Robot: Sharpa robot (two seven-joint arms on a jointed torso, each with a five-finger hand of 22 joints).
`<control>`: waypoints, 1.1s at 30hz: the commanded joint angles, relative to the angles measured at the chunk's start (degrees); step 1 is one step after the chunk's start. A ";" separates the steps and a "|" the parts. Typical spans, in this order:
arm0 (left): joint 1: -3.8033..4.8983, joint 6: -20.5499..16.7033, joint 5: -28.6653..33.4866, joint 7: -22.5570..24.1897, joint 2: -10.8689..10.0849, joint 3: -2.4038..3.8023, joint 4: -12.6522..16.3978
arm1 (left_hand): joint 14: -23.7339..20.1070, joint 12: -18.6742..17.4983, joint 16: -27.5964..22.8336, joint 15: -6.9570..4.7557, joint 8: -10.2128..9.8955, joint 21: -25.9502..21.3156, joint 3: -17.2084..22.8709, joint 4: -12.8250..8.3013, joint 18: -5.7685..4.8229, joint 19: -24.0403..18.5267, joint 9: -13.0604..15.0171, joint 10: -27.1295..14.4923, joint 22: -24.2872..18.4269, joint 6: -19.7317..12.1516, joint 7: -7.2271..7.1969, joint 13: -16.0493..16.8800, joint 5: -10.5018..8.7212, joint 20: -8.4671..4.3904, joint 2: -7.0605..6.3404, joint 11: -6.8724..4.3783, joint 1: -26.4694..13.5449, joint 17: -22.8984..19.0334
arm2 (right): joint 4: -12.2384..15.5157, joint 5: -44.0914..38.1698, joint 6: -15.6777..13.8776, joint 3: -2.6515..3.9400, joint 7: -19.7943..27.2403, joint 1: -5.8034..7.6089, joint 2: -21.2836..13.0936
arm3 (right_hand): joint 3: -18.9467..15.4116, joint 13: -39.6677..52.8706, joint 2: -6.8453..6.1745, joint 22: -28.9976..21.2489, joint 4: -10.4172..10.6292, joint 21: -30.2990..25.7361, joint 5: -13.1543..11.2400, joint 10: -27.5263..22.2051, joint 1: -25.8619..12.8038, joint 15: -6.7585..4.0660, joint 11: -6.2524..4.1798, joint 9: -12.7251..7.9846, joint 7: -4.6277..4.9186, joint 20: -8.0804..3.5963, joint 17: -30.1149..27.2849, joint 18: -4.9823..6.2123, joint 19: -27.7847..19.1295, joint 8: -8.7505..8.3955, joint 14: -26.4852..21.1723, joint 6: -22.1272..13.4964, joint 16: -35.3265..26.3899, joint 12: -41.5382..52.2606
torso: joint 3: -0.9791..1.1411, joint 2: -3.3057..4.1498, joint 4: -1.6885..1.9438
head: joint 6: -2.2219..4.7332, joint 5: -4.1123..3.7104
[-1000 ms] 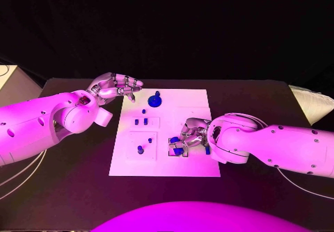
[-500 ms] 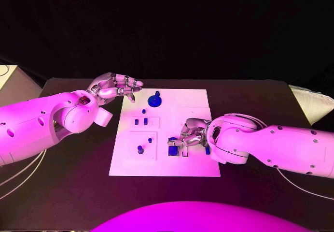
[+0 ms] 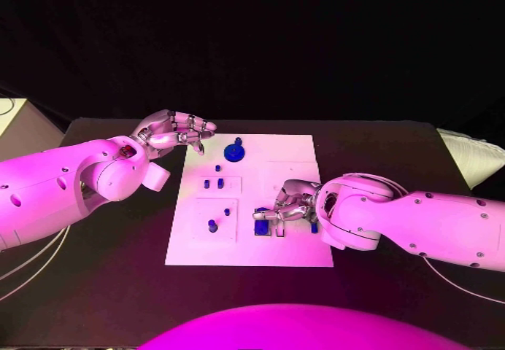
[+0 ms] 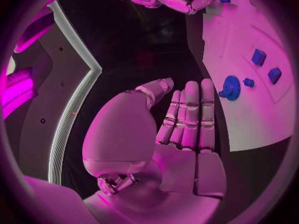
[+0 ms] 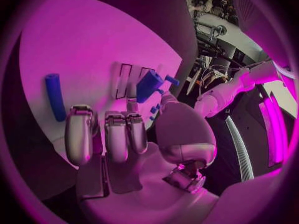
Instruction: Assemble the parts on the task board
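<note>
Right hand (image 3: 282, 213) pinches a blue block (image 5: 148, 85) over the task board (image 3: 284, 162); left hand (image 3: 171, 131) hovers beside the board, fingers straight, holding nothing.

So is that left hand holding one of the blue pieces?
No, the left hand holds nothing; its fingers lie straight, apart from the blue gear.

blk table (image 3: 105, 292) | white obj at R edge (image 3: 473, 157)

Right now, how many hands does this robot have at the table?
2. The left hand hovers empty by the task board's far left corner; the right hand holds a blue block at its near half.
</note>
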 commanded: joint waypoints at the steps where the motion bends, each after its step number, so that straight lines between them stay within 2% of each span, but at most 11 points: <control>1: 0.03 0.80 -0.07 0.25 0.00 0.03 0.16 | -0.26 0.33 0.32 0.09 0.36 -0.38 0.02 0.21 0.91 0.05 0.09 -0.22 -0.08 -0.40 -0.13 -0.05 0.17 0.29 0.00 -0.01 -0.60 0.08 | 0.76 -0.42 -0.36 -0.01 2.42 -0.13 -0.95 | -0.54 14.96 0.21 12.39 -0.17 -0.19 0.52 5.91 1.59 -0.35 -0.41 0.07 0.03 -0.22 15.09 -0.68 3.93 0.42 6.18 -0.45 0.23 0.06 | -0.01 -0.01 0.00 | 0.01 0.17; 4: 0.03 0.79 -0.10 0.24 -0.03 0.03 0.14 | -0.26 0.33 0.32 0.09 0.36 -0.38 0.02 0.21 0.91 0.05 0.09 -0.22 -0.08 -0.40 -0.13 -0.05 0.17 0.29 0.00 -0.01 -0.60 0.08 | 1.45 0.09 -1.33 -0.01 4.85 -0.16 -1.95 | -0.65 14.87 0.63 12.38 -0.57 -0.44 1.89 5.85 6.68 -0.36 -0.42 0.01 0.02 -0.25 15.09 -0.65 3.90 0.64 6.18 -0.73 0.23 -0.05 | 0.00 0.00 -0.04 | 0.05 0.25; 8: 0.03 0.80 -0.11 0.24 -0.05 0.03 0.10 | -0.26 0.33 0.32 0.09 0.36 -0.38 0.02 0.21 0.91 0.05 0.09 -0.22 -0.08 -0.40 -0.13 -0.05 0.17 0.29 0.00 -0.01 -0.60 0.08 | 2.29 0.89 -3.99 0.00 8.20 -0.18 -3.19 | -0.95 14.80 0.18 12.38 -0.73 -0.59 2.51 5.80 11.21 -0.37 -0.42 -0.04 0.03 -0.27 15.09 -0.63 3.88 0.84 6.18 -1.02 0.23 -0.14 | 0.01 0.00 -0.07 | 0.03 0.28; 11: 0.03 0.82 -0.11 0.22 -0.05 0.03 0.06 | -0.26 0.33 0.32 0.09 0.36 -0.38 0.02 0.21 0.91 0.05 0.09 -0.22 -0.08 -0.40 -0.13 -0.05 0.17 0.29 0.00 -0.01 -0.60 0.08 | 2.65 1.55 -5.87 0.00 9.85 -0.18 -3.91 | -1.10 14.35 -0.96 12.26 -0.77 -1.15 2.98 5.50 14.22 -0.40 -0.45 0.39 -0.01 -0.31 15.09 -0.53 3.78 1.24 6.18 -1.18 0.23 -0.68 | 0.04 -0.01 -0.08 | 0.05 0.25; 14: 0.03 0.84 -0.11 0.17 -0.04 0.03 0.10 | -0.26 0.33 0.32 0.09 0.36 -0.38 0.02 0.21 0.91 0.05 0.09 -0.22 -0.08 -0.40 -0.13 -0.05 0.17 0.29 0.00 -0.01 -0.60 0.08 | 2.73 1.97 -5.97 0.00 10.47 -0.21 -4.25 | -1.20 14.29 -1.88 12.25 -0.40 -1.19 3.10 5.45 15.17 -0.49 -0.60 1.36 -0.22 -0.37 15.09 -0.52 3.79 2.07 6.18 -0.80 0.23 -0.76 | 0.03 -0.01 -0.08 | 0.09 0.23; 17: 0.03 0.91 -0.11 0.13 -0.01 0.03 0.17 | -0.26 0.33 0.32 0.09 0.36 -0.38 0.02 0.21 0.91 0.05 0.09 -0.22 -0.08 -0.40 -0.13 -0.05 0.17 0.29 0.00 -0.01 -0.60 0.08 | 2.73 2.17 -4.93 0.00 10.47 -0.39 -4.32 | -1.08 14.16 -3.02 12.27 -0.26 -1.20 2.82 5.36 16.29 -0.94 -1.15 3.75 -0.88 -0.69 15.09 -0.52 3.80 4.07 6.18 -0.05 0.23 -0.94 | 0.02 0.03 -0.06 | 0.06 0.17; 20: 0.02 0.94 -0.11 0.11 0.04 0.03 0.16 | -0.26 0.33 0.32 0.09 0.36 -0.38 0.02 0.21 0.91 0.05 0.09 -0.22 -0.08 -0.40 -0.13 -0.05 0.17 0.29 0.00 -0.01 -0.60 0.08 | 2.66 2.18 -4.08 -0.01 10.20 -0.60 -4.18 | -0.80 14.10 -3.51 12.26 -0.23 -1.26 2.52 5.32 16.85 -1.17 -1.41 5.43 -1.16 -0.90 15.09 -0.52 3.81 5.22 6.18 -0.25 0.23 -1.03 | 0.02 0.02 -0.07 | 0.04 0.14; 23: 0.02 0.93 -0.11 0.07 0.04 0.03 0.12 | -0.26 0.33 0.32 0.09 0.36 -0.38 0.02 0.21 0.91 0.05 0.09 -0.22 -0.08 -0.40 -0.13 -0.05 0.17 0.29 0.00 -0.01 -0.60 0.08 | 2.58 1.91 -3.52 -0.01 9.68 -0.94 -3.97 | -0.21 14.00 -3.99 12.32 -0.25 -1.11 2.39 5.26 18.03 -1.53 -1.85 8.12 -1.69 -1.21 15.09 -0.55 3.86 7.24 6.18 -0.18 0.23 -1.17 | 0.02 0.03 -0.02 | -0.04 0.10; 28: 0.02 0.96 -0.13 0.02 0.01 0.03 0.07 | -0.26 0.33 0.32 0.09 0.36 -0.38 0.02 0.21 0.91 0.05 0.09 -0.22 -0.08 -0.40 -0.13 -0.05 0.17 0.29 0.00 -0.01 -0.60 0.08 | 2.39 0.76 -3.12 -0.01 8.59 -1.32 -3.65 | 0.62 14.23 -3.57 12.42 -0.23 -0.76 2.25 5.42 18.87 -2.02 -2.45 11.75 -2.38 -1.68 15.09 -0.62 3.97 9.80 6.18 -0.75 0.23 -0.90 | -0.02 -0.01 0.01 | -0.26 0.04; 30: 0.02 0.98 -0.14 0.00 0.00 0.03 0.06 | -0.26 0.33 0.32 0.09 0.36 -0.38 0.02 0.21 0.91 0.05 0.09 -0.22 -0.08 -0.40 -0.13 -0.05 0.17 0.29 0.00 -0.01 -0.60 0.08 | 2.28 0.10 -3.24 -0.01 8.09 -1.45 -3.52 | 1.80 14.48 -3.40 12.57 -0.21 -0.19 -0.10 5.59 19.69 -2.24 -2.69 13.08 -2.62 -1.88 15.09 -0.73 4.11 10.51 6.18 -1.10 0.23 -0.58 | -0.03 0.00 0.02 | -0.24 0.07; 33: 0.02 0.99 -0.14 -0.03 0.00 0.03 0.04 | -0.26 0.33 0.32 0.09 0.36 -0.38 0.02 0.21 0.91 0.05 0.09 -0.22 -0.08 -0.40 -0.13 -0.05 0.17 0.29 0.00 -0.01 -0.60 0.08 | 2.09 -0.78 -3.78 0.00 6.89 -1.59 -3.37 | 2.51 14.88 -3.21 12.72 -0.24 0.44 -0.32 5.86 20.01 -2.33 -2.83 13.62 -2.81 -1.96 15.09 -0.85 4.24 10.85 6.18 -0.97 0.23 -0.07 | -0.04 -0.01 0.02 | -0.23 0.12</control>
